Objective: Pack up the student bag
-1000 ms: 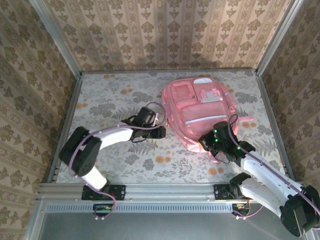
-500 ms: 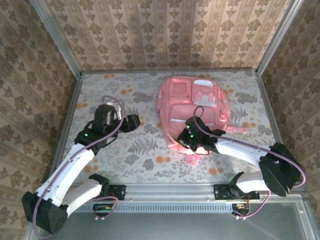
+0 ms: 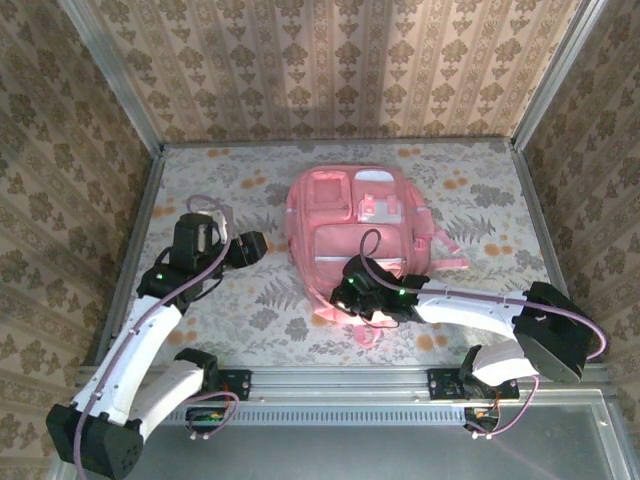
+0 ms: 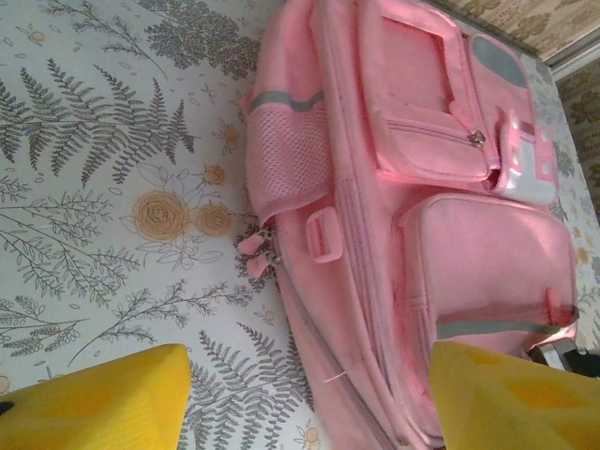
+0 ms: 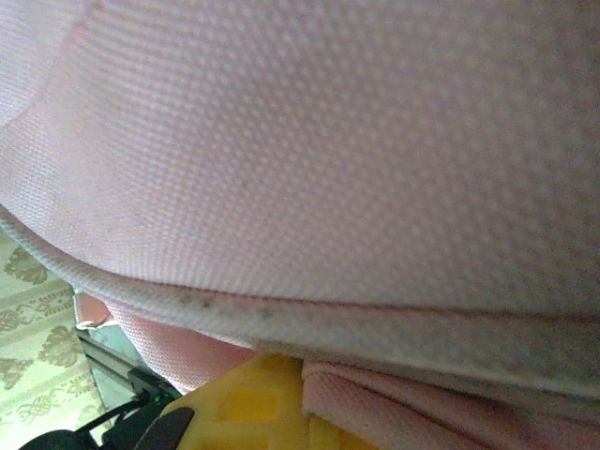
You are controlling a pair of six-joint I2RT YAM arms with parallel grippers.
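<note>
The student bag (image 3: 355,230) is a large pink backpack lying flat in the middle of the table, front pockets up. My right gripper (image 3: 352,298) sits at its near edge, shut on a fold of the bag's pink fabric (image 5: 394,412) beside one yellow finger (image 5: 248,403). My left gripper (image 3: 252,248) hovers left of the bag, open with nothing between its yellow fingers (image 4: 94,403). In the left wrist view the bag (image 4: 422,187) shows a mesh side pocket (image 4: 286,155) and pink zip pulls (image 4: 258,251), and the left gripper (image 4: 309,375) is high above the table, just left of the bag.
A floral cloth (image 3: 210,185) covers the table. Metal posts and wallpapered walls (image 3: 60,150) enclose it on three sides, with a metal rail (image 3: 330,382) along the near edge. A pink strap (image 3: 450,263) trails from the bag's right side.
The bag has slid left and nearer with my right gripper shut on its near edge. My left arm pulled back to the left, away from the bag, and its jaws widened.
</note>
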